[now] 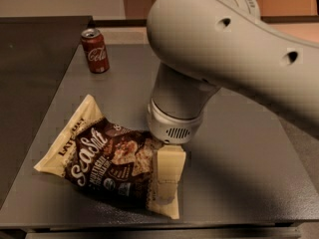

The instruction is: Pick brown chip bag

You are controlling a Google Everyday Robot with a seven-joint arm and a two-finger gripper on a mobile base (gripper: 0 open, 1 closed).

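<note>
Camera view: gripper (166,195) over bag (99,156) edge

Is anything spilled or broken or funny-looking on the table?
Nothing is spilled or broken. The brown chip bag lies crinkled and slanted on the table, which is normal for a bag. The red can stands upright at the back. The gripper is at the bag's right end.

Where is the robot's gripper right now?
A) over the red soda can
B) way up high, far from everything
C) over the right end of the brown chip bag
C: the gripper is down at the right end of the brown chip bag, while the red soda can stands alone, far back on the left.
</note>
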